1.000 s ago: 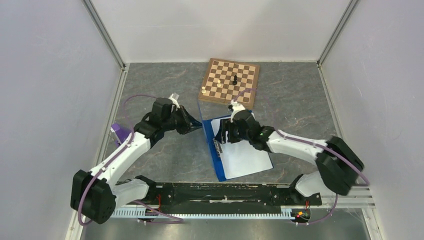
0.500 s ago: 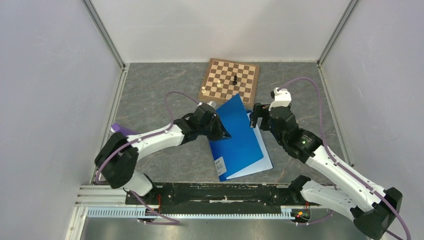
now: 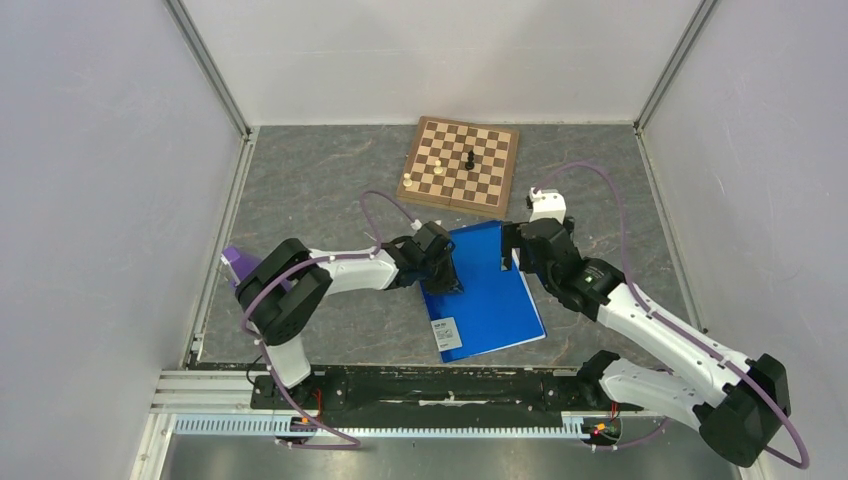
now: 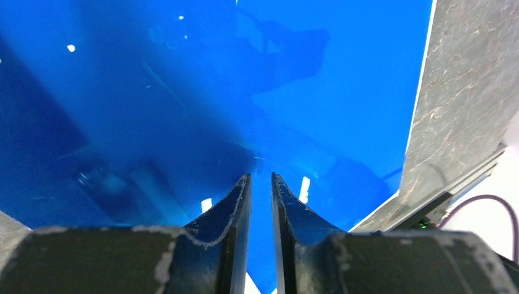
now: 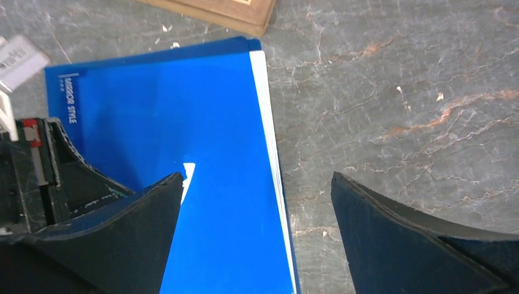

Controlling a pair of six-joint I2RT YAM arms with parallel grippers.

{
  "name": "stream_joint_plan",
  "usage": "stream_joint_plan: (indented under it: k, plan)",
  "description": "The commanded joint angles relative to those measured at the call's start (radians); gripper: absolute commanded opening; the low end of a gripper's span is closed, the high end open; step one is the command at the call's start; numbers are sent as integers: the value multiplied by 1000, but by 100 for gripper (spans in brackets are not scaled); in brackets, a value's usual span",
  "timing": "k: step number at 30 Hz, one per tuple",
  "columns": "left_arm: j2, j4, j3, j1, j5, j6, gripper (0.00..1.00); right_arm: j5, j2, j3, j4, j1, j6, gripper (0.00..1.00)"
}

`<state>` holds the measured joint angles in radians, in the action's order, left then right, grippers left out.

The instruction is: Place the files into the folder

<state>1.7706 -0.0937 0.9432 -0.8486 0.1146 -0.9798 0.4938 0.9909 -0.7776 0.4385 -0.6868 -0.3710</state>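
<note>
Blue plastic is what's seen mid-table: the folder (image 3: 490,295) is laid flat and closed. The wooden chessboard (image 3: 461,162) is parked just past it at 12 o'clock, and a small white label (image 3: 447,333) is stuck near the folder's 7 o'clock corner. The files (image 5: 269,122) are tucked inside, so only a thin white strip is shown along the cover's open edge in the right wrist view.

The left gripper (image 3: 447,282) is set at the folder's 9 o'clock edge, tips right down at the glossy cover, though actual contact can't be called for sure. Its jaws are drawn almost together, with just a thin slit between them and nothing seen pinched.

The right gripper (image 3: 512,252) is held over the 1 o'clock corner, jaws spread wide with nothing caught between them.
</note>
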Motion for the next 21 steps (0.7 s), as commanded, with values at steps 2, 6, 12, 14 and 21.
stream_joint_plan:
  k: [2, 6, 12, 14, 21]
  plan:
    - [32, -108, 40, 12, -87, 206, 27, -32, 25, 21, -58, 3, 6, 94]
    - [42, -195, 55, 61, -109, 304, 28, -60, 50, 32, -83, 3, 0, 93]
    - [46, -264, 66, 128, -101, 386, 28, -87, 83, 34, -106, 3, -6, 94]
    - [42, -281, 68, 133, -111, 394, 28, -94, 89, 34, -111, 3, -6, 94]
    - [-132, -378, 136, 136, -168, 427, 40, -98, 110, -14, -122, 4, 15, 94]
